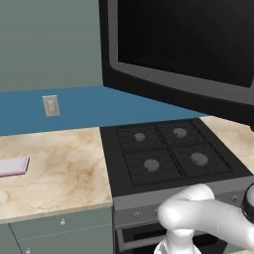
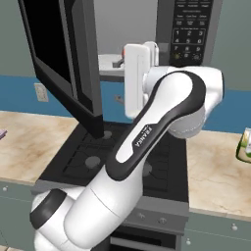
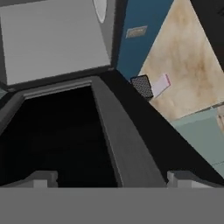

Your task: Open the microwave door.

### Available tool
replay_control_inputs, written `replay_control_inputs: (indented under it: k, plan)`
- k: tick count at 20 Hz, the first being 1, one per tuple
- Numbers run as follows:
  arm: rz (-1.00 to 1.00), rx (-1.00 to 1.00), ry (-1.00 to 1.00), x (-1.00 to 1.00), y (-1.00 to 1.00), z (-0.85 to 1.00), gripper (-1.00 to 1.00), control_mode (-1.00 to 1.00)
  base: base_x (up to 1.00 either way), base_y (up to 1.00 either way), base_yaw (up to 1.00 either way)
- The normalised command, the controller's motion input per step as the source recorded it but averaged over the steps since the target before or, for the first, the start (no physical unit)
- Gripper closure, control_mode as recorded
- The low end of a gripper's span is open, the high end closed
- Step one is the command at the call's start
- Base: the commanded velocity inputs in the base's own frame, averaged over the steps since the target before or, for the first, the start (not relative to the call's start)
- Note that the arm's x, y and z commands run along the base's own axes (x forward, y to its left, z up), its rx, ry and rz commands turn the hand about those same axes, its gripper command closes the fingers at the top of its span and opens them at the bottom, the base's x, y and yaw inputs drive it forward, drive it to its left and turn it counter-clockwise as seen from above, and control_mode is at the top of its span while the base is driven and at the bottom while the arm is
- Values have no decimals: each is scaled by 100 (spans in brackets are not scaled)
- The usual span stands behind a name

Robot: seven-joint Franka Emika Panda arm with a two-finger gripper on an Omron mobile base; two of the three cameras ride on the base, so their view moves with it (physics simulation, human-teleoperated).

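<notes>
Claw (image 3: 111, 179) spread, microwave door (image 3: 127, 144) just ahead

A large glossy black microwave door (image 1: 188, 49) with a wide dark window and a rounded grey band around it fills the upper right, swung out over the cooktop so that it hangs above the black four-burner stove (image 1: 166, 154). The stove sits between two stretches of beige marbled countertop (image 1: 52, 171); grey knobs line its front edge. On the left stretch a flat pink pad (image 1: 12, 166) lies at the frame edge. Behind runs a blue backsplash (image 1: 79, 109) carrying a white wall outlet (image 1: 51, 105), with a grey-green wall above. Pale green cabinet drawers (image 1: 62, 233) with small round knobs sit below the counter. The robot's white arm (image 1: 203, 221) crosses the lower right corner.
</notes>
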Motion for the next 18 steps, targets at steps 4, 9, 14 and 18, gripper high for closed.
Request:
replay_control_inputs:
  k: [4,9,14,18]
  plan:
    - [21,0,49,-44,45,35,-100,-100,0,0,0]
    - [23,0,49,-67,80,40,-100,-100,0,0,0]
    - [23,0,47,-97,100,30,-100,-100,0,0,0]
    - [14,0,35,-96,100,10,-100,-100,0,0,0]
